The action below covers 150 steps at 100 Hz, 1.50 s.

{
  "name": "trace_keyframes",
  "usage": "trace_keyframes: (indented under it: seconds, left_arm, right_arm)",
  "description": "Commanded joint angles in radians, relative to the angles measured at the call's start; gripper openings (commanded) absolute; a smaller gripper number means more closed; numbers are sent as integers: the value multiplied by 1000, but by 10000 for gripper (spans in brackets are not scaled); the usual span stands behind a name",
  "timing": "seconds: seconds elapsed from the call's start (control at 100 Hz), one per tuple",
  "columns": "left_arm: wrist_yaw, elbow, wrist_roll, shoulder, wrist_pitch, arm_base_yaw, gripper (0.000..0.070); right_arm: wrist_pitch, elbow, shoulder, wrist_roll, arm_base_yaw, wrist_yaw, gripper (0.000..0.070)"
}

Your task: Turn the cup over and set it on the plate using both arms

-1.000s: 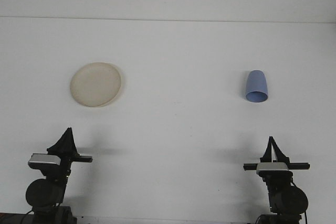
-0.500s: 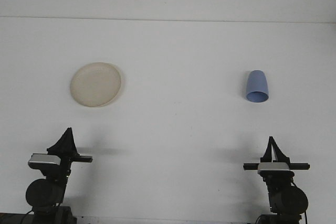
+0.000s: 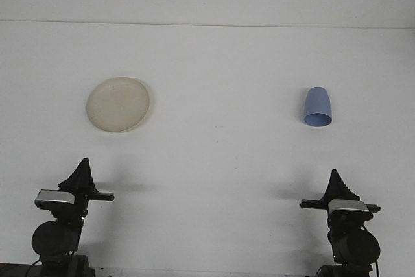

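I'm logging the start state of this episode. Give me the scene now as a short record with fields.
surface: white table
cup: blue cup, lying on the table's right side, mouth toward the near edge
plate: beige plate, left side, nothing on it
cup vs plate: well apart, not touching
left gripper: near edge, below the plate, touching nothing
right gripper: near edge, below the cup, touching nothing
task progress: cup not yet flipped or on the plate

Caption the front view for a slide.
Blue cup lying on its side at right, plate at left, both grippers near the table's front edge.
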Motion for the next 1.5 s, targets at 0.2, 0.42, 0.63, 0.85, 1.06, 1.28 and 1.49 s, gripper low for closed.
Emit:
trace_keyframes:
  seconds: [0.2, 0.42, 0.63, 0.85, 1.06, 1.28, 1.49]
  left_arm:
    - [-2, -19, 13, -2, 14, -2, 13]
    - [-2, -19, 13, -2, 14, -2, 13]
    - [-2, -19, 13, -2, 14, -2, 13]
    - [-2, -19, 13, -2, 14, -2, 13]
    - [-2, -19, 13, -2, 14, -2, 13]
    - [-2, -19, 13, -2, 14, -2, 13]
    - [-2, -19, 13, -2, 14, -2, 13]
  right_arm:
    - [-124, 83, 18, 130, 0, 34, 0]
    - [-102, 164, 122, 147, 0, 34, 486]
    - [-44, 243, 266, 102, 0, 29, 488]
    - [43, 328, 479, -18, 0, 44, 488]
    - [245, 360, 772, -66, -7, 44, 489]
    - [471, 360, 1069, -95, -47, 42, 489]
    - [643, 383, 1276, -145, -92, -1, 489]
